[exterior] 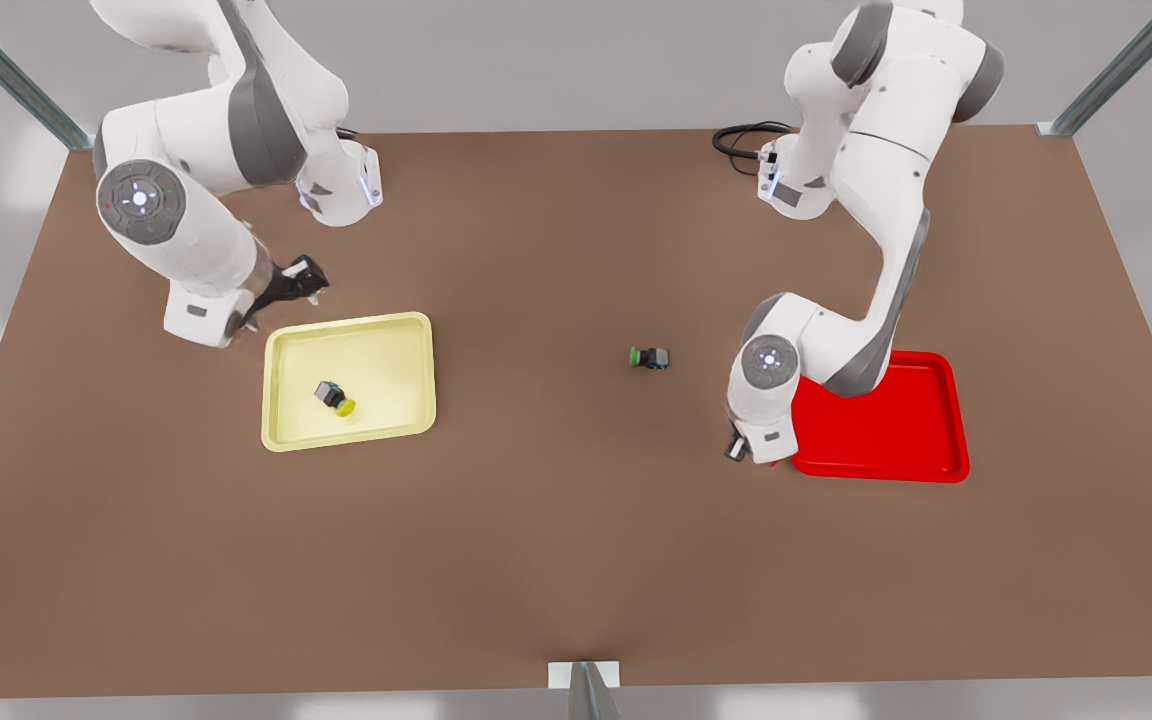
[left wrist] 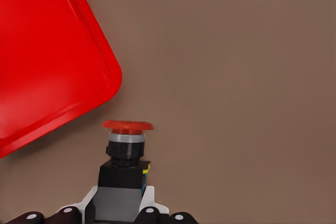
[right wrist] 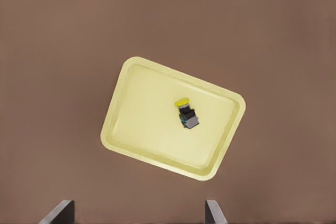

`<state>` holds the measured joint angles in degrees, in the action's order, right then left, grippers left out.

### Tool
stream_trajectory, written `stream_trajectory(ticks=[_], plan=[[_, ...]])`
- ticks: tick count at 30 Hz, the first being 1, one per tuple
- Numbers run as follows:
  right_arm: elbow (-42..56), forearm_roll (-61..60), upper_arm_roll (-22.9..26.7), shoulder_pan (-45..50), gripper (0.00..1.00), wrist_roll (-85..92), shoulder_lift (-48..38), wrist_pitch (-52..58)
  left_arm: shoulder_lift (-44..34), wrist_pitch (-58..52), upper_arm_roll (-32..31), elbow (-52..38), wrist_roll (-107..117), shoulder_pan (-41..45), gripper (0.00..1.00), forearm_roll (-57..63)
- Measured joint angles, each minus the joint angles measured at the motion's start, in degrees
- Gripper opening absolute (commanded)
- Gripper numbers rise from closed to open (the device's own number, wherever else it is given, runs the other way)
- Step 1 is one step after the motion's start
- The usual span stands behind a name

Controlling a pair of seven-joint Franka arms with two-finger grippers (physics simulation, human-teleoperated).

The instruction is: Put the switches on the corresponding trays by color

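Left gripper (left wrist: 119, 214) pinching red switch (left wrist: 125, 153) above table (exterior: 576, 560) just beside red tray (exterior: 886, 430); right gripper (right wrist: 137, 214) spread wide, high over yellow tray (right wrist: 126, 129), yellow switch (right wrist: 186, 114) lying on its side inside; green switch (exterior: 650, 357) on table between trays.

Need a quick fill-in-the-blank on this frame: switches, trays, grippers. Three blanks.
1. The yellow-capped switch lies inside the ___ tray.
2. The left gripper is shut on the ___-capped switch, beside the red tray.
3. The switch lying loose on the table has a ___ cap.

Missing words: yellow; red; green
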<state>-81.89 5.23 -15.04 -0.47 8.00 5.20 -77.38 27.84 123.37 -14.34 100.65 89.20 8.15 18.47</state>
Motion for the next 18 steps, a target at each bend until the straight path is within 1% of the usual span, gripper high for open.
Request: stream_trajectory(ticks=[1,2,3,4,5,6,7,9,10,12,13,15,17,18], plan=[[0.4,0.0,11.6,7.0,1.0,-10.6,-5.5,-1.0,-2.2,0.8,0.0,3.1,-2.4,-2.4,0.49,-0.6],[-14.5,0.0,12.4,4.2,1.0,-11.6,-18.0,-10.0,-4.7,1.0,1.5,5.9,-6.1,-2.9,0.49,-1.5],[-23.2,-1.4,13.6,7.8,1.0,-11.9,-24.1,-15.7,-7.2,1.0,3.6,8.3,-10.2,-3.1,0.49,-2.7],[-24.0,-2.5,14.6,7.2,1.0,-11.9,-24.2,-15.9,-9.0,0.9,5.1,10.4,-13.3,-3.3,0.49,-3.9],[-24.1,-2.6,14.6,7.2,1.0,-11.9,-24.2,-15.7,-10.0,1.0,5.4,12.3,-15.1,-4.0,0.52,-4.8],[-24.0,-2.6,15.5,7.3,1.0,-11.6,-24.3,-15.5,-10.6,1.0,6.0,13.4,-16.5,-4.3,0.93,-5.5],[-24.0,-3.6,16.3,7.3,1.0,-11.5,-24.3,-15.6,-10.5,1.1,6.7,13.3,-17.7,-4.3,0.99,-6.3],[-24.1,-3.7,16.1,7.6,1.0,-11.7,-24.3,-15.9,-10.5,0.5,7.9,12.9,-20.4,-4.2,0.99,-7.4],[-24.1,-3.7,16.0,7.7,1.0,-11.7,-24.2,-16.4,-9.8,-0.5,8.0,10.9,-20.9,-4.4,0.99,-7.8],[-24.0,-3.7,15.9,7.9,1.0,-11.8,-24.3,-16.6,-10.5,-1.9,8.2,10.0,-25.6,-4.3,0.99,-8.2],[-24.0,-3.7,15.8,8.0,1.0,-11.8,-24.3,-16.6,-11.5,-2.5,8.4,9.9,-30.8,-4.3,0.99,-8.4],[-24.0,-3.8,15.7,8.0,1.0,-11.8,-24.4,-16.4,-12.8,-8.4,8.3,8.0,-44.0,-4.5,0.99,-8.8],[-24.1,-3.8,15.7,8.1,1.0,-11.8,-24.4,-16.5,-13.7,-16.6,8.4,0.0,-62.0,-5.2,0.99,-10.9],[-24.2,-3.8,15.7,8.1,1.0,-11.8,-24.4,-16.5,-16.6,-18.2,8.4,-1.3,-71.7,-5.1,0.99,-12.6]])
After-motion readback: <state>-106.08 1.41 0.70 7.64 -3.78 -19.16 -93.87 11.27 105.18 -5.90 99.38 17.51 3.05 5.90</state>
